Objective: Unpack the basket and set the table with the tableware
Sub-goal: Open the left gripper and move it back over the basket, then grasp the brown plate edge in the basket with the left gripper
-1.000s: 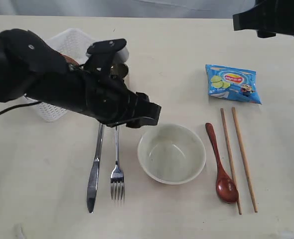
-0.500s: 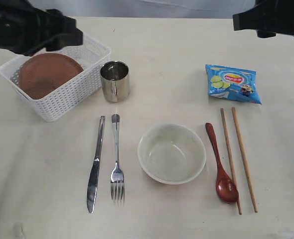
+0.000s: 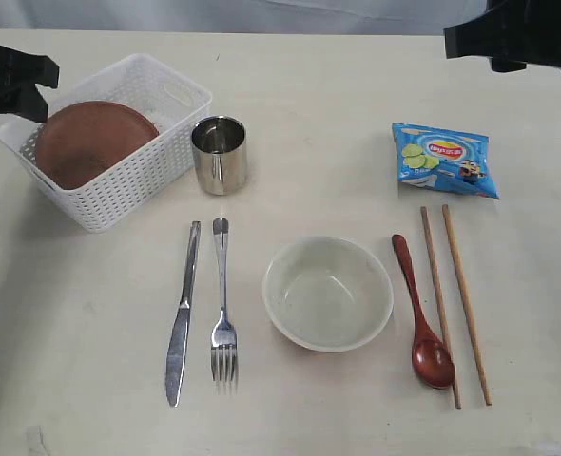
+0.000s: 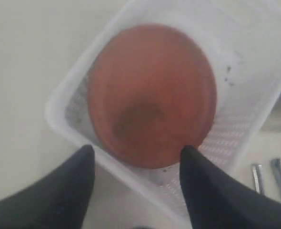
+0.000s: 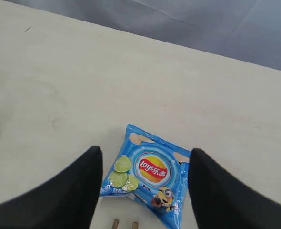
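The white, woven-look basket (image 3: 138,185) stands on the table (image 3: 338,114), a round red-brown plate (image 3: 90,142) inside. Only the exterior view shows the steel cup (image 3: 219,152) just beside the basket. The views show the left gripper (image 4: 136,151) wide and empty above the basket, and the right gripper (image 5: 145,151) likewise wide, well apart from it.

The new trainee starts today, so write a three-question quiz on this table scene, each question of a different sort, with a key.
1. True or false: the plate lies inside the basket.
2. Which thing lies between the bowl and the chopsticks? A) fork B) spoon C) cup
3. Fill in: the left tool is ____ and holds nothing.
Key: 1 true; 2 B; 3 open.
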{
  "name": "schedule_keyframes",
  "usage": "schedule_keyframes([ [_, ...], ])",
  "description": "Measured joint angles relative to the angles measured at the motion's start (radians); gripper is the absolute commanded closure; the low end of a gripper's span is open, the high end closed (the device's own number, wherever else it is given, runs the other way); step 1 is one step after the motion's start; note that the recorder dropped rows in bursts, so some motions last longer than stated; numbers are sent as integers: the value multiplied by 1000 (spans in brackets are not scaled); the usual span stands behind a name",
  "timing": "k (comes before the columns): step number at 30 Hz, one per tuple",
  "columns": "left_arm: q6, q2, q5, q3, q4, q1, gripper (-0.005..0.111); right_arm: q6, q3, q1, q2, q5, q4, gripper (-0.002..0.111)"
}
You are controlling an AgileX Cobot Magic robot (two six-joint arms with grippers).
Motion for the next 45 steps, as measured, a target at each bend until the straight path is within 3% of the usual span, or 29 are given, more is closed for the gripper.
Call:
schedule_keyframes([
  [11, -78, 179, 36, -123, 127, -34, 55, 0, 0, 0, 0, 0, 0, 56],
  [45, -90, 367, -140, -124, 168, -34, 55, 0, 0, 0, 0, 0, 4, 56],
])
